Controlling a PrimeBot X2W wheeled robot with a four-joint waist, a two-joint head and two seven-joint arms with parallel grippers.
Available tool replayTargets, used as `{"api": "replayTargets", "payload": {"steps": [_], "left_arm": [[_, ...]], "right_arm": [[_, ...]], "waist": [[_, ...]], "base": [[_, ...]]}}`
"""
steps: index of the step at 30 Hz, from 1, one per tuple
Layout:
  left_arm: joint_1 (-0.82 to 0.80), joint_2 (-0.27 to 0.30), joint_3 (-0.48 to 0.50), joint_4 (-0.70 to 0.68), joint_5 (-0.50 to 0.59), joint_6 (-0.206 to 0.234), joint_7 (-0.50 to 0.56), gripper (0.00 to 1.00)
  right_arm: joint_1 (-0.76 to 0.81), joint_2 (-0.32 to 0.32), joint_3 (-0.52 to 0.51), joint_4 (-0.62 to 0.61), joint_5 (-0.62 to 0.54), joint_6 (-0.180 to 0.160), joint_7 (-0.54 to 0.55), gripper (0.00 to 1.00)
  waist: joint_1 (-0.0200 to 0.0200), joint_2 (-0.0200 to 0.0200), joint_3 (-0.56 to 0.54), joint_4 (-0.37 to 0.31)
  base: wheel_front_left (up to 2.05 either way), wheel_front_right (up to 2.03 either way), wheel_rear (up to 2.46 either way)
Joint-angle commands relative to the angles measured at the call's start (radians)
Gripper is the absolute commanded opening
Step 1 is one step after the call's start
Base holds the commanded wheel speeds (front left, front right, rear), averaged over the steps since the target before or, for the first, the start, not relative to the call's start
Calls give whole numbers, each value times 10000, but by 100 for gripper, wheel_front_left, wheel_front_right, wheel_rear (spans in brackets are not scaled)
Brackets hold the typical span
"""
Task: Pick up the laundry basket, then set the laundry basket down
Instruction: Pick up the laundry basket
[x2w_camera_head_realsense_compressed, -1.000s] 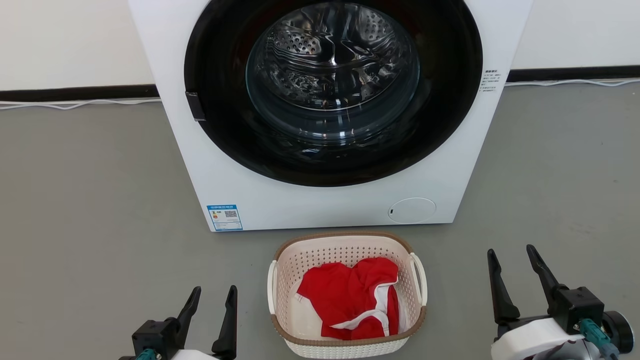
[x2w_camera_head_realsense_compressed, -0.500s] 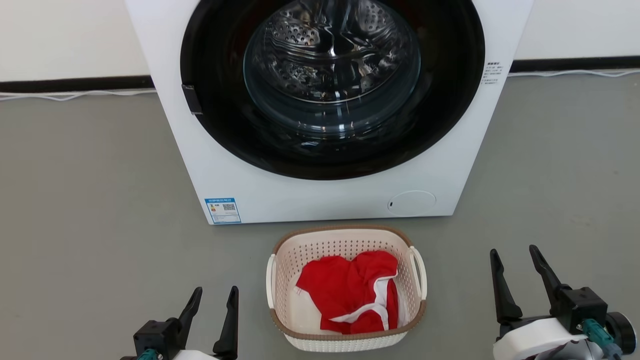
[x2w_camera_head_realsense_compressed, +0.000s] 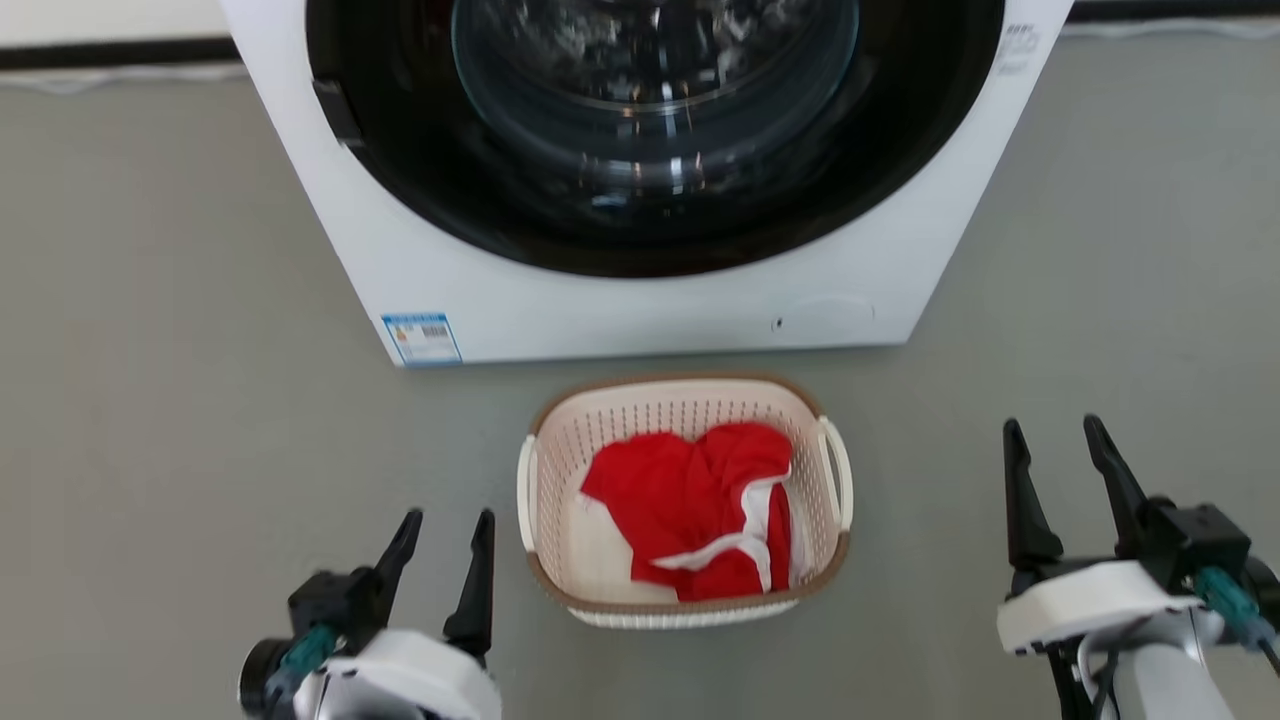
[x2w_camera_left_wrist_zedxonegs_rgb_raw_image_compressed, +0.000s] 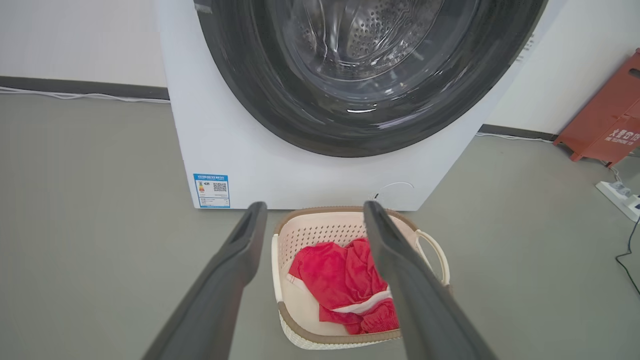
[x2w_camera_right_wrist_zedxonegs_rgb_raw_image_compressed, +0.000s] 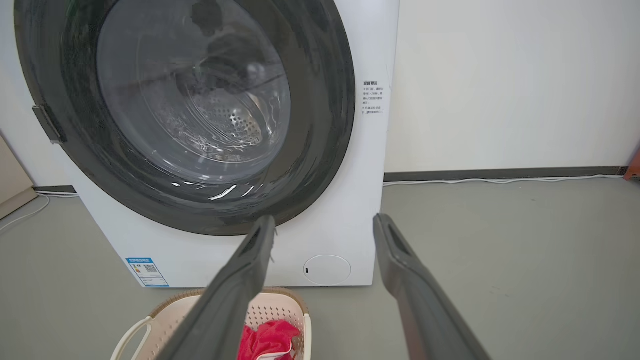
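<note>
Left gripper (x2w_camera_head_realsense_compressed: 448, 522), right gripper (x2w_camera_head_realsense_compressed: 1055, 425) wide open, empty. I'd take basket (x2w_camera_head_realsense_compressed: 560, 470) by both handles (x2w_camera_head_realsense_compressed: 838, 470) evenly; handle gaps seem narrow, blurry view.

The laundry basket (x2w_camera_head_realsense_compressed: 660, 420) sits just before the washing machine (x2w_camera_head_realsense_compressed: 600, 310), cloth (x2w_camera_head_realsense_compressed: 690, 500) inside; left gripper (x2w_camera_head_realsense_compressed: 448, 518) and right gripper (x2w_camera_head_realsense_compressed: 1055, 425) flank it, apparently apart.

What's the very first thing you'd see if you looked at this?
The big white washing machine with its round dark glass door looms at the top middle. Just before it, on the grey floor, sits the small cream perforated plastic laundry basket with a bright red cloth inside. The left gripper and right gripper stand open either side.
</note>
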Motion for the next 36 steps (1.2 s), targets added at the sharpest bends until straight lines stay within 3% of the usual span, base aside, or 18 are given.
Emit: {"api": "replayTargets", "payload": {"steps": [1, 10, 20, 36], "left_arm": [[-499, 83, 233, -101, 52, 87, -86, 100], [-2581, 83, -425, 2093, -164, 240, -86, 100], [-5257, 83, -1208, 4961, -1043, 394, 402, 100], [-7465, 83, -2785, 7195, -2487, 403, 586, 100]], "right_arm": [[-381, -91, 247, -101, 6, 63, -126, 100], [-2271, -91, -19, 2342, -854, 63, -61, 100], [-4715, -282, 304, 5224, -2020, 63, 1023, 100], [-6341, -524, 568, 7723, -2709, 63, 865, 100]], "waist": [[0, 0, 351, -11], [0, 0, 2003, 5], [0, 0, 3764, 107], [0, 0, 5100, 293]], "base": [[0, 0, 0], [0, 0, 0], [0, 0, 0], [0, 0, 0]]}}
